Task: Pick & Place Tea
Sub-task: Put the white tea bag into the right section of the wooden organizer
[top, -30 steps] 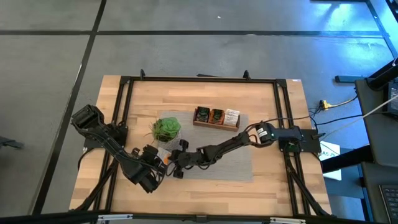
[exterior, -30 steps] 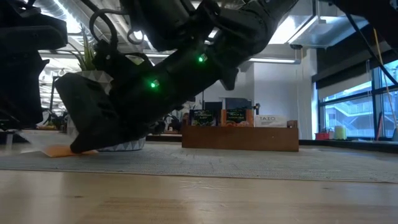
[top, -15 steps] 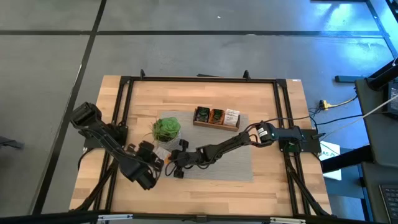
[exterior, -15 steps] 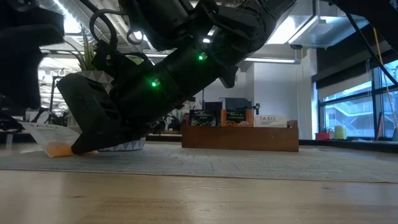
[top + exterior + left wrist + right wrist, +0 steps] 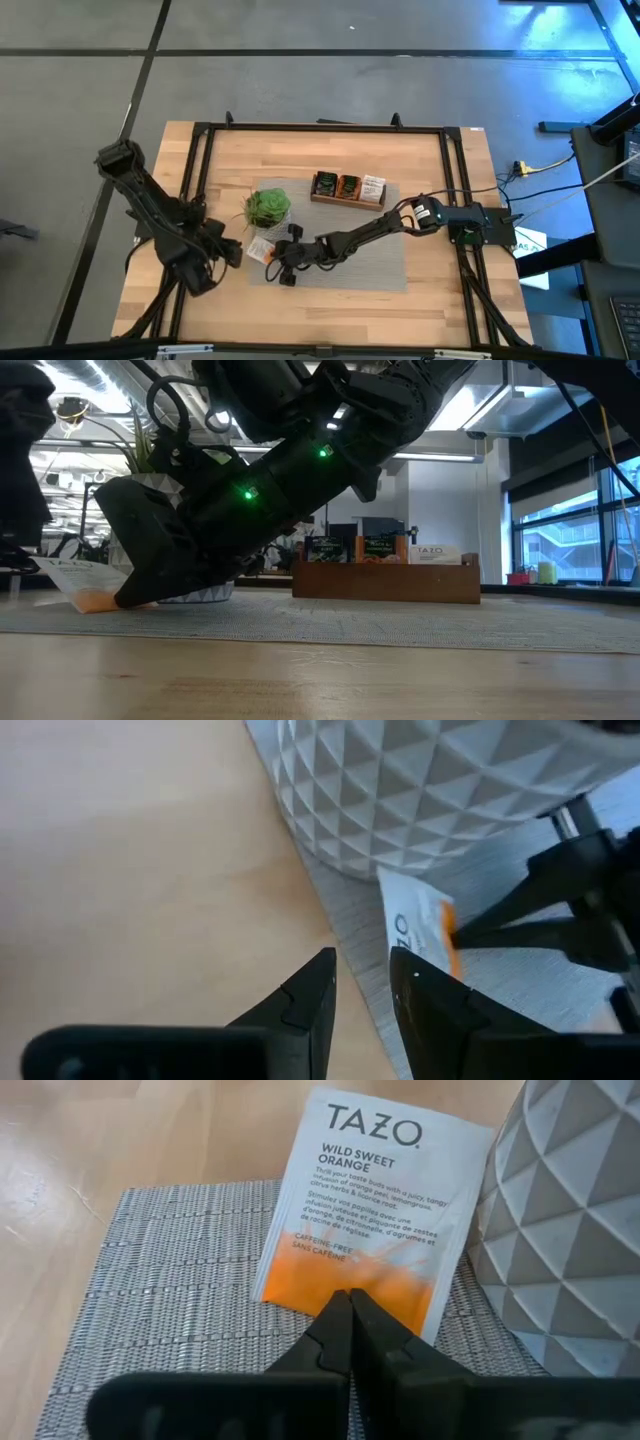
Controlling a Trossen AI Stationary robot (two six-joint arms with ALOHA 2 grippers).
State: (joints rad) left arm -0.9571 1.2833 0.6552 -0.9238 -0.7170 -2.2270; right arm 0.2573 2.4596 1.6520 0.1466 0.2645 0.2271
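Pinched the white-and-orange tea sachet at its orange end with the right gripper, jaws clenched on it, one edge tipped up off the grey mat, right beside the white pot of the green plant. Hung the left gripper low over the table near that sachet, jaws a little apart and grasping nothing. Saw more tea standing in the wooden box, well apart from both.

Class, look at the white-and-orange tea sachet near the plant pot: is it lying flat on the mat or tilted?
Tilted. The low view shows the sachet with one edge raised off the mat, the shut right gripper at its orange end.
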